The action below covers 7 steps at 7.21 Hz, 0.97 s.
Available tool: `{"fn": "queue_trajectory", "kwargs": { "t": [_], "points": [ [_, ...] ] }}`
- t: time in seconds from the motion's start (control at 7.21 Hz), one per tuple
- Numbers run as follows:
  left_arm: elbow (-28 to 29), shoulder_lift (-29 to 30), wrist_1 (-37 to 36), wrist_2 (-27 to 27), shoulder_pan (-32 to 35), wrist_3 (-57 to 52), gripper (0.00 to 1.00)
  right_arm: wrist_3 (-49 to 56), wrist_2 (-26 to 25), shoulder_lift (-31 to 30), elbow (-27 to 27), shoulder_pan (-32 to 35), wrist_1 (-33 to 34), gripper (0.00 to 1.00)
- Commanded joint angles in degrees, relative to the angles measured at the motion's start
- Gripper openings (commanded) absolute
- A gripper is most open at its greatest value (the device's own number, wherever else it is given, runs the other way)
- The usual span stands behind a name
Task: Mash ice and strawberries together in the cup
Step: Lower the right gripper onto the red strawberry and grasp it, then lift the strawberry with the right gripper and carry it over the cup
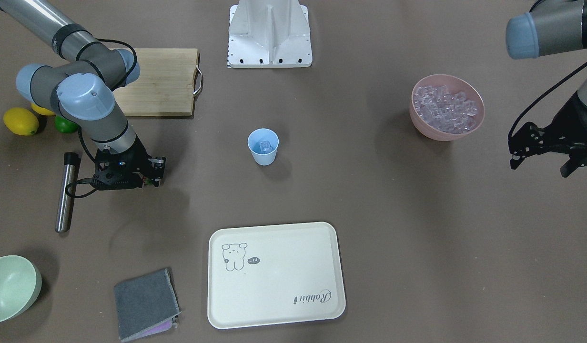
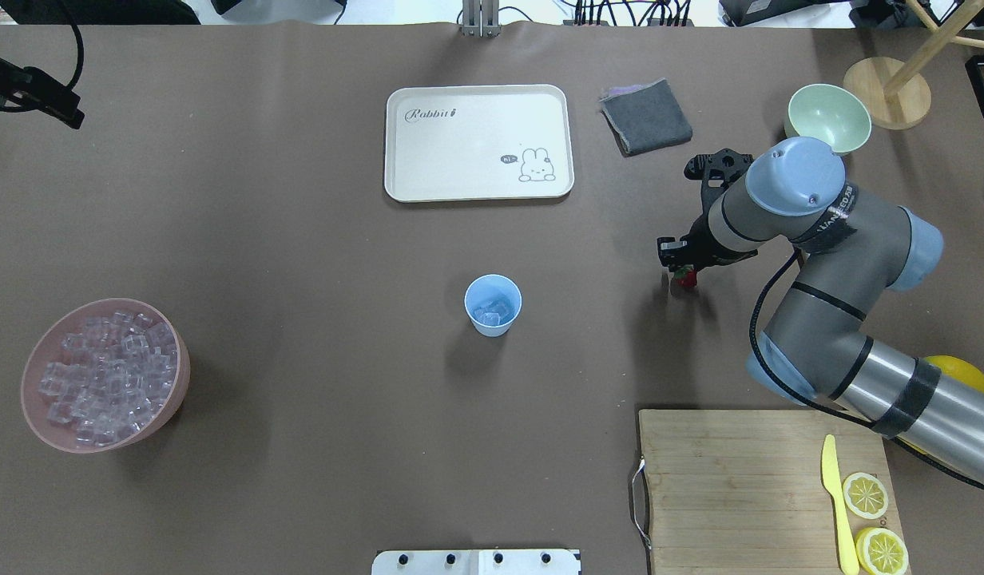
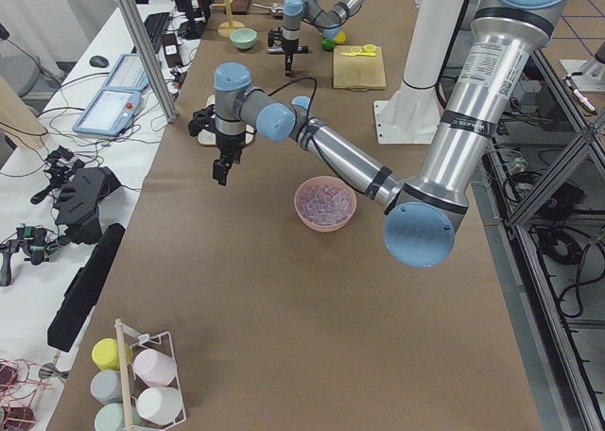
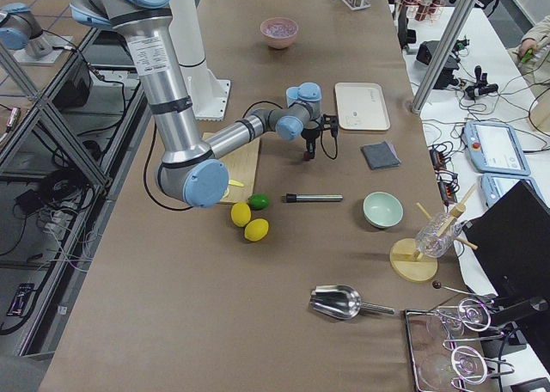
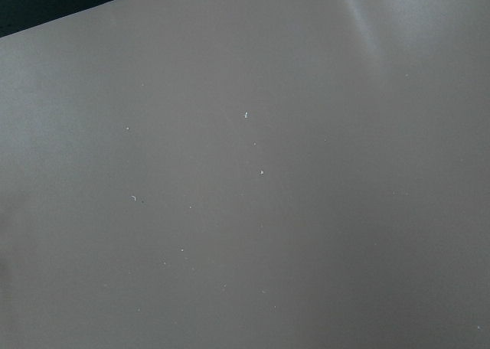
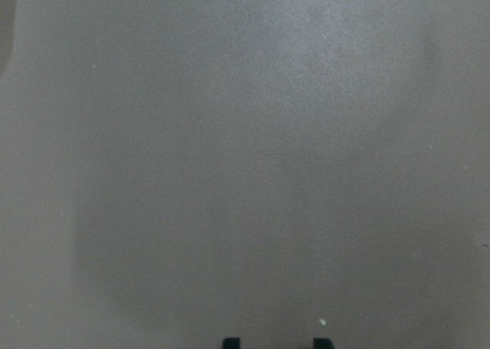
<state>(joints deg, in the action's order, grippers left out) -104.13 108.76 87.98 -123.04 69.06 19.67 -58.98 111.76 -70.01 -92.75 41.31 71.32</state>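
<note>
The light-blue cup point(image 2: 493, 304) point(image 1: 263, 146) stands upright mid-table with a few pieces of ice point(image 2: 492, 312) inside it. More ice point(image 2: 101, 375) fills a pink bowl point(image 1: 420, 125). My right gripper point(image 2: 684, 270) point(image 1: 150, 180) hangs above the table to the cup's side, closing on a small red strawberry point(image 2: 686, 277). In the right wrist view only the two finger ends show at the bottom edge, over bare table. Far from the cup, beyond the pink bowl, my left gripper point(image 1: 541, 167) hangs open and holds nothing.
A metal cylinder point(image 1: 66, 193) lies near the right arm. A cutting board point(image 2: 739, 487) carries a yellow knife point(image 2: 835, 503) and lemon slices point(image 2: 867, 495). Lemons point(image 1: 21, 121) and a lime point(image 1: 65, 125) lie beside it. A cream tray point(image 2: 404, 180), grey cloth point(image 2: 646, 116) and green bowl point(image 2: 803, 128) sit on the far side.
</note>
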Motion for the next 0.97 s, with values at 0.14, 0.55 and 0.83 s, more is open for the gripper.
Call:
{"fn": "queue_trajectory", "kwargs": {
  "t": [0.14,0.55,0.83],
  "points": [
    [0.6,0.0,-0.1,-1.2,1.7,-0.2,0.98,0.1,-0.1,1.8,-3.4,2.0,0.7,0.00],
    [1.0,-1.6,-0.1,-1.2,4.0,-2.7,0.98,-0.4,-0.4,8.1,-8.9,2.0,0.8,0.00],
    [2.9,-2.6,-1.7,-1.2,6.4,-7.8,0.98,-2.6,-6.4,13.3,-8.3,-2.5,0.8,0.00]
  ]
}}
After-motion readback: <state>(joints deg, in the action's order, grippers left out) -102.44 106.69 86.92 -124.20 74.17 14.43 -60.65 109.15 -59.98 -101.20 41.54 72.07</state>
